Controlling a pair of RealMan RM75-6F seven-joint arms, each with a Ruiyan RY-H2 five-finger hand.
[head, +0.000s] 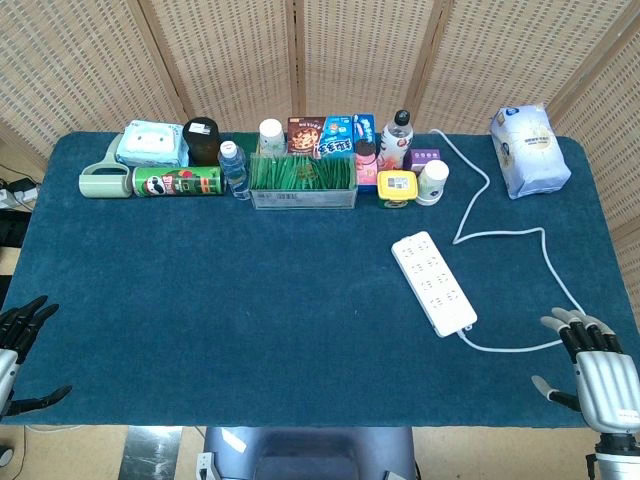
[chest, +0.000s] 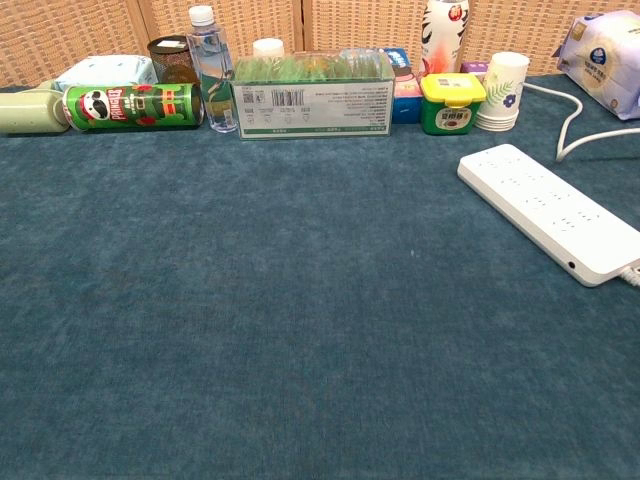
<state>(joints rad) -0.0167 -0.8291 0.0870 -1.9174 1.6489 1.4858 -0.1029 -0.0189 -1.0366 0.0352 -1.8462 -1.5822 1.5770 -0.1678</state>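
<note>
Nothing looks begun: the left hand hovers empty, fingers spread, far left of the power strip, the right hand likewise empty and spread just right of it above the surface, and the chest view shows neither hand.

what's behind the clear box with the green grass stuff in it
Behind the clear box stand a white paper cup and two snack boxes. Their lower parts are covered by the box, so nothing more shows there.
</note>
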